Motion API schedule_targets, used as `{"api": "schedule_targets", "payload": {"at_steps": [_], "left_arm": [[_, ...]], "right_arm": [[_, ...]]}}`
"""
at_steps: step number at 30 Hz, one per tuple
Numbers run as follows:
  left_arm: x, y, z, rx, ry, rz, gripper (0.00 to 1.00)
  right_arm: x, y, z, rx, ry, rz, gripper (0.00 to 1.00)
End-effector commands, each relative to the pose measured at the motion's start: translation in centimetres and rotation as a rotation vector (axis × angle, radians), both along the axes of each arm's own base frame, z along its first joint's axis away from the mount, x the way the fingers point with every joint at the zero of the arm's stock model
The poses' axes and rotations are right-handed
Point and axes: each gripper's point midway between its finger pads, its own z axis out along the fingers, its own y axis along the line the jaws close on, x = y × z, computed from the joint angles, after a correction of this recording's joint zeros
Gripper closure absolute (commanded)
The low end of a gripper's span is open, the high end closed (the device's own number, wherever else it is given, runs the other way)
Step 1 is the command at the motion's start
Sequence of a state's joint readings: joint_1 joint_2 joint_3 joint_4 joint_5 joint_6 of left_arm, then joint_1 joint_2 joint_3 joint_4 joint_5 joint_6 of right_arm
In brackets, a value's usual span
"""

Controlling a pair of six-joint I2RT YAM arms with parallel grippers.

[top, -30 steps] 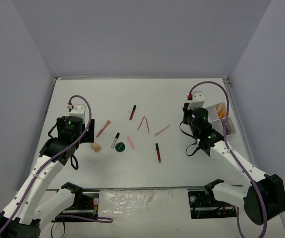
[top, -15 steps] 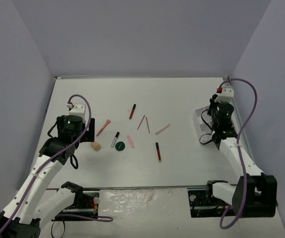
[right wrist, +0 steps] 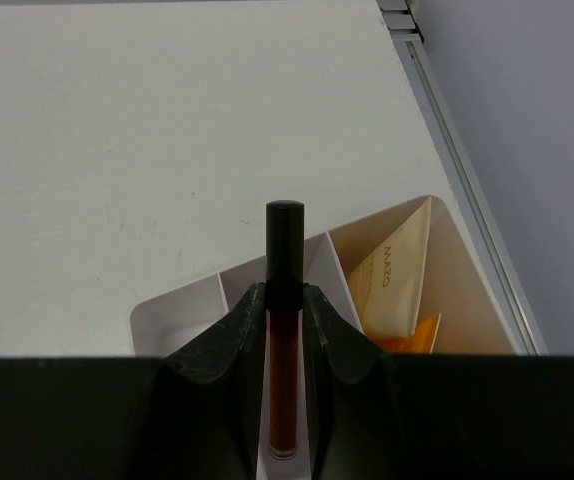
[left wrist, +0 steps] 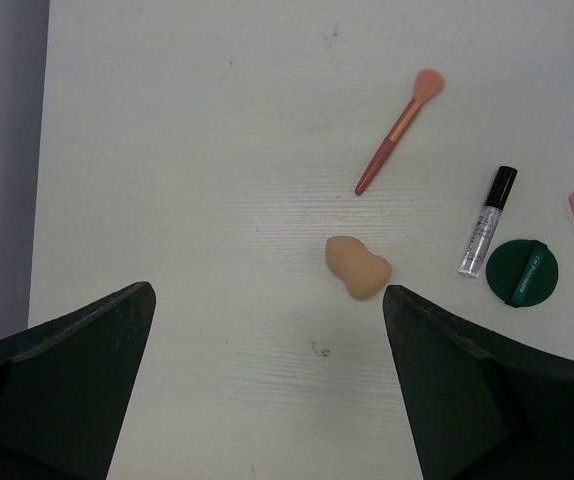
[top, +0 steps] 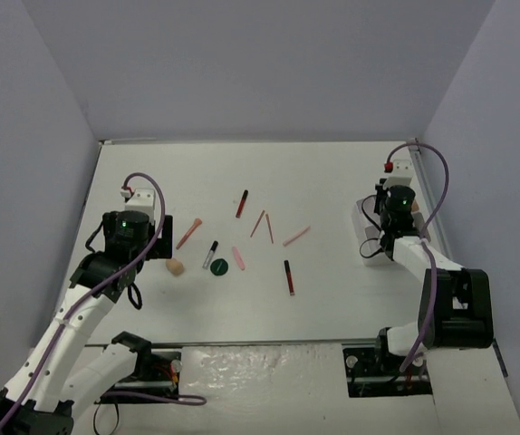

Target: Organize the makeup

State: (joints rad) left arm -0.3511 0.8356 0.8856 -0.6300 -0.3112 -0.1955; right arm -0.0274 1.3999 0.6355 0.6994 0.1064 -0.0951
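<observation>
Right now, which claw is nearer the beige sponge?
Left. The left claw hangs open right by the sponge, which lies just ahead of it. The right claw is across the table at the white tray, shut on a dark-red tube.

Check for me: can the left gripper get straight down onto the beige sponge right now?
Probably yes. The left gripper hangs open over the table, the beige sponge lies just ahead with bare table around it, and the pink brush and clear tube lie apart.

Clamped dark-red gloss tube [right wrist: 283, 390], beige sponge [left wrist: 359, 267] lying loose
</observation>
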Motion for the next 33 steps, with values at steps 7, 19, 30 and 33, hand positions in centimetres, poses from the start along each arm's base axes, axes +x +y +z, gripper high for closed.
{"api": "schedule_targets", "payload": {"at_steps": [7, 19, 30, 33], "left_arm": [[0.8, 0.0, 1.5, -0.023, -0.065, 0.015, 0.03], [0.8, 0.1, 1.4, -0.020, -0.062, 0.017, 0.03], [0.8, 0.2, 1.3, -0.015, -0.058, 0.023, 0.03], [0.8, 0.1, 1.2, -0.015, -0.054, 0.022, 0.03]], "right_arm": [[2.2, -0.4, 1.8, -0.024, -0.081, 0.000, 0.79], [-0.3, 4.1, 8.0, 0.047, -0.073, 0.039, 0.42], [-7.6, 17.7, 5.4, 0.265, 0.202, 0.237, 0.23], [-9.4, 20.6, 2.6, 0.272, 0.316, 0.288, 0.20]]}}
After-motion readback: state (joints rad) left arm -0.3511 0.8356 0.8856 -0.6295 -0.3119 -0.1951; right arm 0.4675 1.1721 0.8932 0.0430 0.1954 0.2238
